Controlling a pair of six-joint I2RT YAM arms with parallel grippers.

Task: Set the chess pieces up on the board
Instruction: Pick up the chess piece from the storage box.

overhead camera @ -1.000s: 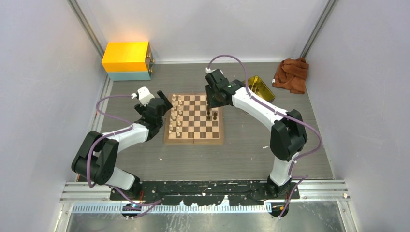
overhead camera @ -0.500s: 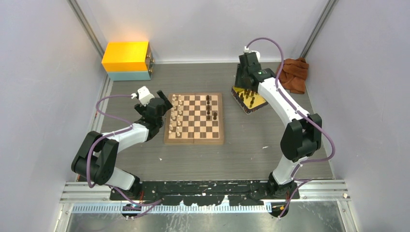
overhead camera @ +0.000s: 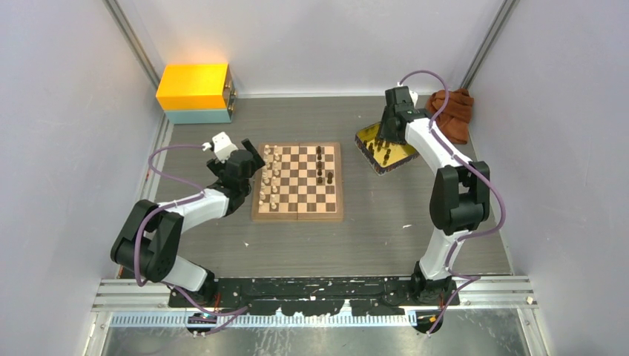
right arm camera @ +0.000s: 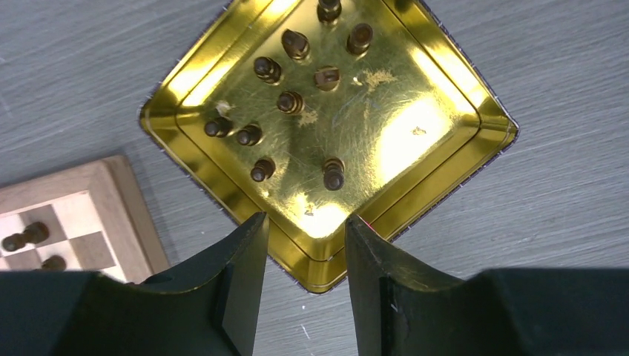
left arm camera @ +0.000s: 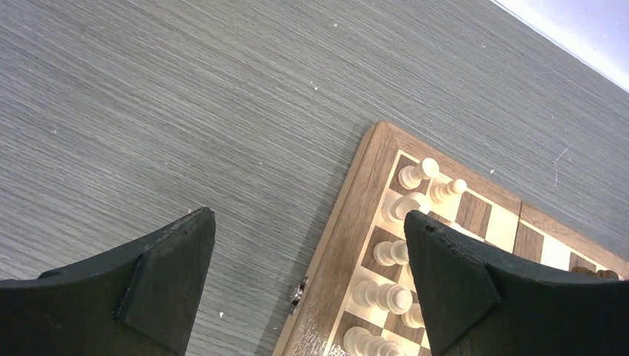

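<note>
Gold tray (right arm camera: 415, 133) now under our R tool (right arm camera: 304, 221), spread & empty, just off board (overhead camera: 298, 215); we fetch next dark piece (right arm camera: 289, 101).

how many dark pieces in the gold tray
10 dark pieces in the tray: three at top, three mid-tray, two at left, two nearest the right claw. Its cropped top corner may hide more.

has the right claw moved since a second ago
Yes. The right claw has swung right, away from above the board, and now hovers over the yellow tray beside it.
</note>
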